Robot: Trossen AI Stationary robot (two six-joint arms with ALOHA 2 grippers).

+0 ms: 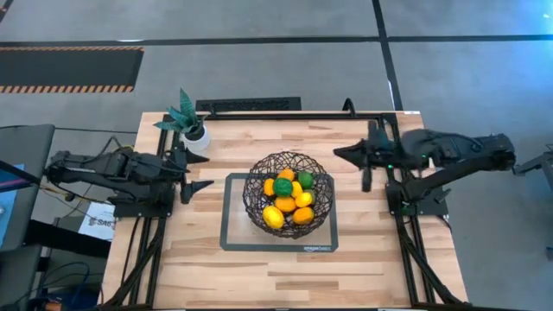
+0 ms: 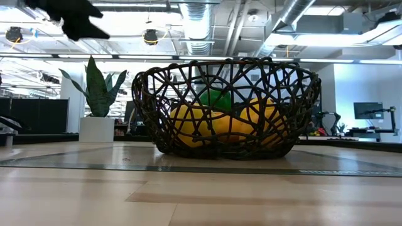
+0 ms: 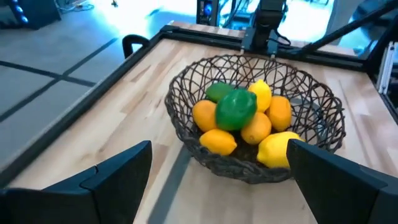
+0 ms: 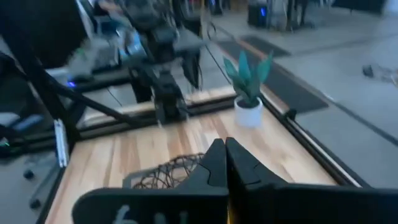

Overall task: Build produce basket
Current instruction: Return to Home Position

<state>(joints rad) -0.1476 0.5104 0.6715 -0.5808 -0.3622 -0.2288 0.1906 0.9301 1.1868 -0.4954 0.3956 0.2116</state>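
Between the two grippers, on the worktop [image 1: 259,276], sat the basket [image 1: 252,183], a round dark brown open-weave wire bowl resting on a grey-framed mat [image 1: 233,235]. Heaped inside it lay the produce [image 1: 289,197]: small oranges, yellow lemons and two green limes, glossy and egg-sized. The left gripper [image 1: 194,171] was released, fingers spread wide, facing the basket and clear of it, a potted plant [image 1: 188,121] just beside it. The right gripper [image 1: 339,154] was clenched, fingers pressed together, pointing toward the basket from the opposite side, also apart from it
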